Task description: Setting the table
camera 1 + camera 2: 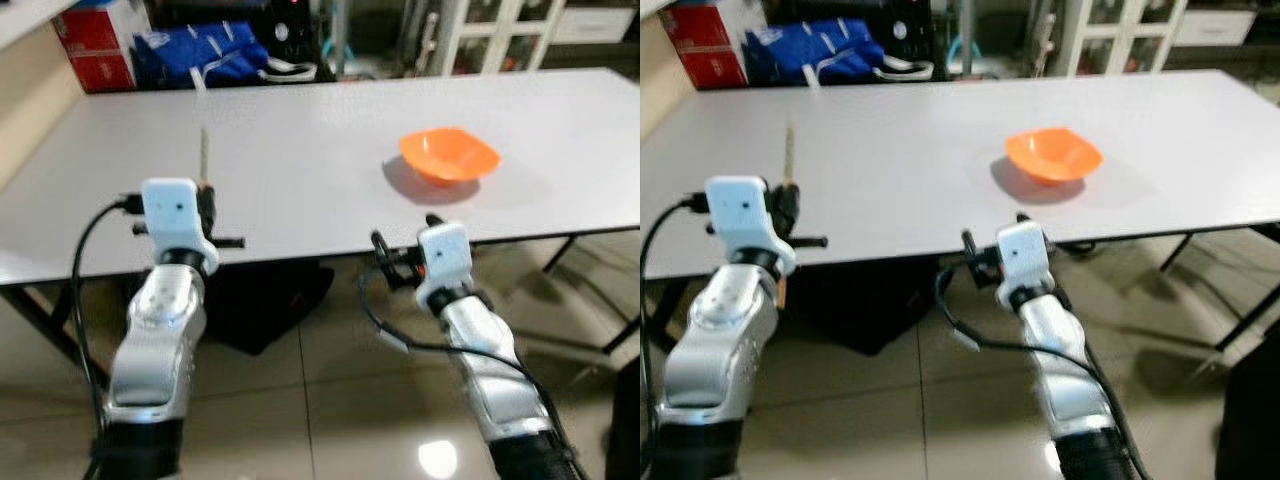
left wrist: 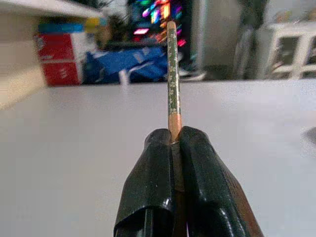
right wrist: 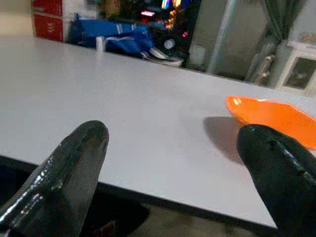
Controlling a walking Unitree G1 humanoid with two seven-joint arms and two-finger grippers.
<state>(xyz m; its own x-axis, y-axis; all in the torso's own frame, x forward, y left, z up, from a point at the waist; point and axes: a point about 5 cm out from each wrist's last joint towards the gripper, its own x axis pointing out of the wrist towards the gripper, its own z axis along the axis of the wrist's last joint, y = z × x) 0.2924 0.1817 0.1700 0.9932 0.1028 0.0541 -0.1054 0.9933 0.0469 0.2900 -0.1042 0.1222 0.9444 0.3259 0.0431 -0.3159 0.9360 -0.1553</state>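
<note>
My left gripper is at the near edge of the white table, shut on a thin chopstick that points out over the tabletop. In the left wrist view the chopstick is orange at the base and green-patterned further up, clamped between the black fingers. An orange bowl sits on the table to the right. My right gripper hovers at the front edge just short of the bowl, open and holding nothing.
Behind the table are a red box, a blue bag and a white cabinet. A dark bag lies on the tiled floor under the table. Black table legs stand at the right.
</note>
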